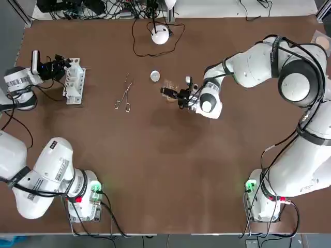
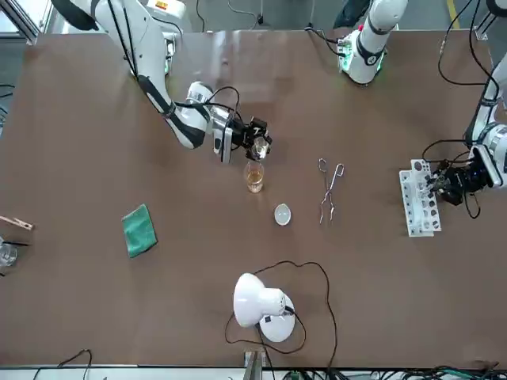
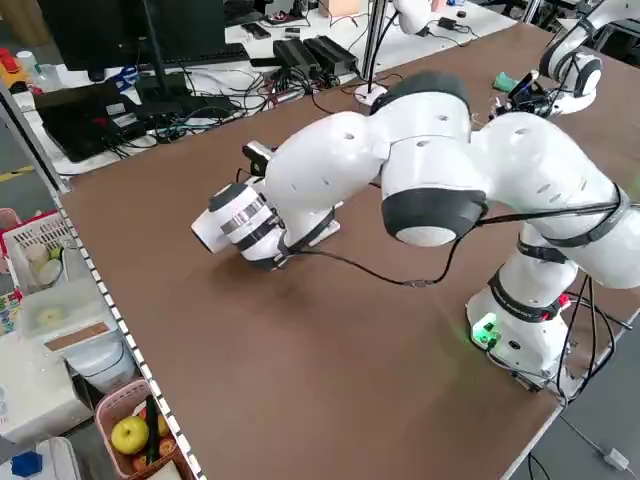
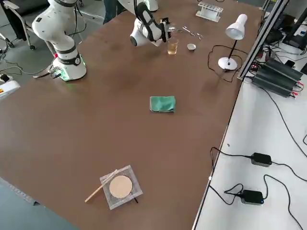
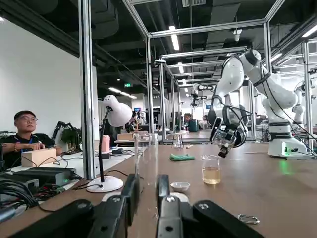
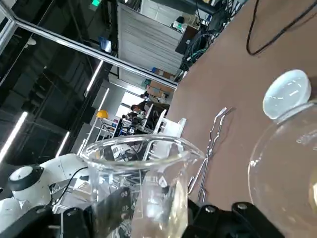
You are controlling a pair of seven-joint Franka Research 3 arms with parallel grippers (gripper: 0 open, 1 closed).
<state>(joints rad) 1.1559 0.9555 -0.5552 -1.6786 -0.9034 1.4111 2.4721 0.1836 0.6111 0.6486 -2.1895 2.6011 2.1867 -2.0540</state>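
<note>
My right gripper (image 1: 174, 94) is shut on a small clear graduated beaker (image 6: 141, 173), held tilted just above a taller glass beaker of amber liquid (image 2: 253, 177) that stands mid-table. The held beaker looks almost empty in the right wrist view. My left gripper (image 1: 64, 63) sits at the table's far left beside a white test tube rack (image 1: 75, 82). In the left wrist view its fingers (image 5: 130, 191) are nearly together around a thin clear glass tube (image 5: 147, 153) that rises between them.
Metal tongs (image 1: 123, 96) and a small white dish (image 1: 155, 76) lie left of the amber beaker. A white desk lamp (image 1: 160, 34) with its black cord stands at the far edge. A green cloth (image 2: 139, 229) and a wire gauze pad (image 4: 120, 187) lie toward the right side.
</note>
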